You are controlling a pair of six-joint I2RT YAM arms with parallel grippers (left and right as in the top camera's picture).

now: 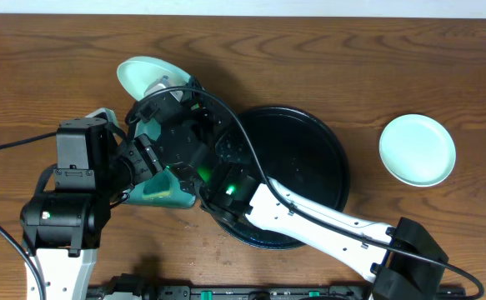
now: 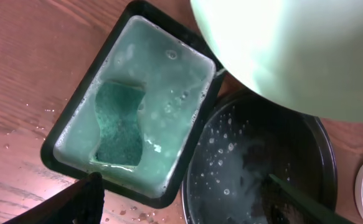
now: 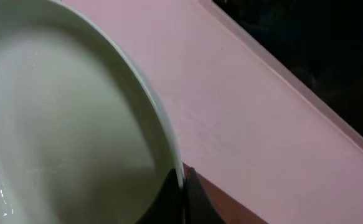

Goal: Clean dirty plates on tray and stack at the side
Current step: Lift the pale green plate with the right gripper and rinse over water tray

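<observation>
1. A pale mint plate (image 1: 142, 73) is up off the table, tilted, glossy and shallow with a raised rim. It sits at about 10 o'clock from the round tray (image 1: 309, 158).
2. The right gripper (image 3: 182, 193) is pinching that plate's rim, with a dark finger on each face. The white right arm reaches in from 5 o'clock, right across the tray.
3. The round tray is glossy black with a low rim, and the left wrist view shows it wet and speckled with droplets.
4. A second plate (image 1: 418, 150), the same mint and looking clean, lies flat on the table at 3 o'clock, well apart from the tray.
5. At 9 o'clock, just beside the round tray, a rectangular tray (image 2: 75, 106) holds cloudy teal water and a wavy dark-green sponge (image 2: 119, 124).
6. The left gripper (image 2: 183, 177) hangs above these two trays with its fingers spread wide and nothing between them.
7. It all sits on a brown wood-grain table (image 1: 309, 58).
</observation>
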